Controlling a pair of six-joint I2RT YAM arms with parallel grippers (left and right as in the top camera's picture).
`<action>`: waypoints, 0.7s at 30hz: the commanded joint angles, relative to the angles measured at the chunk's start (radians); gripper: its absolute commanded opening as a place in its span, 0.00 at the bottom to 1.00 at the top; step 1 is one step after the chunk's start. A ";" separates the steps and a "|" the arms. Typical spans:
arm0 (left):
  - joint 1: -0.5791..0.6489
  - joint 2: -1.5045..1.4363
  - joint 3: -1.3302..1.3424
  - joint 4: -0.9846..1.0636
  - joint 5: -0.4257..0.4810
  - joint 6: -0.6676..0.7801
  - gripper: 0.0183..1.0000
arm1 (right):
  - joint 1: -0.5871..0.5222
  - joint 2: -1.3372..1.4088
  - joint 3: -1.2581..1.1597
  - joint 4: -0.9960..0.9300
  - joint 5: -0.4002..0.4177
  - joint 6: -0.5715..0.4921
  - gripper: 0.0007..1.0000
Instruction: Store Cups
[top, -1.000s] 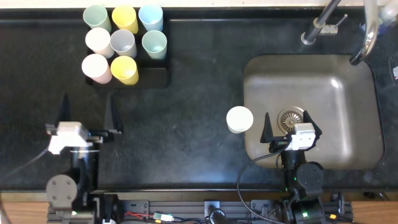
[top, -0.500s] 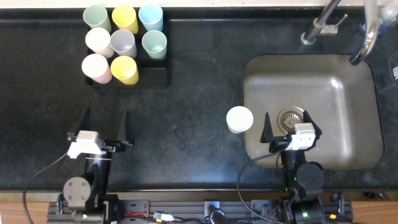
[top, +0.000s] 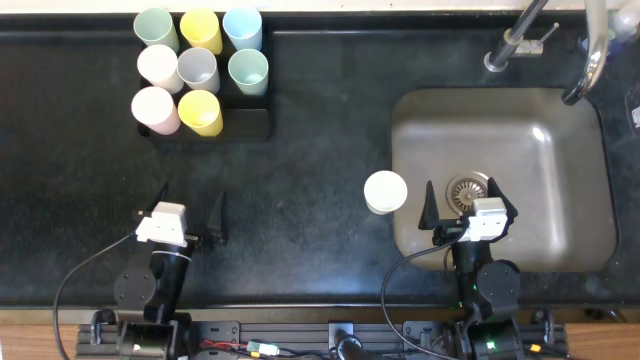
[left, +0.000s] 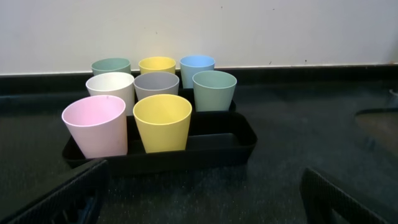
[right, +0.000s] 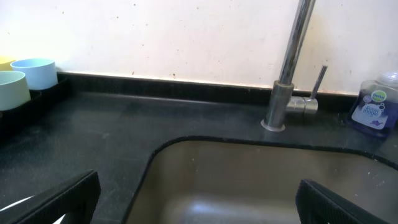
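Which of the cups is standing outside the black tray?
The white cup alone at the edge of the sink; the other eight, including another white one, stand together in the tray.

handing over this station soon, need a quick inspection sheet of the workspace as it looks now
surface: black counter, sink set in at its right
job's things: eight cups in a black tray at the back left, one corner slot free; white cup on the counter beside the sink's left rim
clutter: nothing seen
grippers: left gripper fingers open, facing the tray; right gripper fingers open, above the sink
cables: black cable loops by each arm's base
surroundings: tap, soap bottle, white wall
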 joint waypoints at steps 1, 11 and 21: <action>-0.003 -0.010 -0.001 -0.003 0.014 0.018 1.00 | -0.004 -0.010 -0.013 0.005 -0.007 0.003 1.00; -0.003 -0.010 -0.001 -0.003 0.014 0.018 1.00 | -0.004 -0.010 -0.013 0.005 -0.007 0.003 1.00; -0.003 -0.010 -0.001 -0.003 0.014 0.018 1.00 | -0.003 -0.009 -0.013 0.005 -0.003 -0.008 1.00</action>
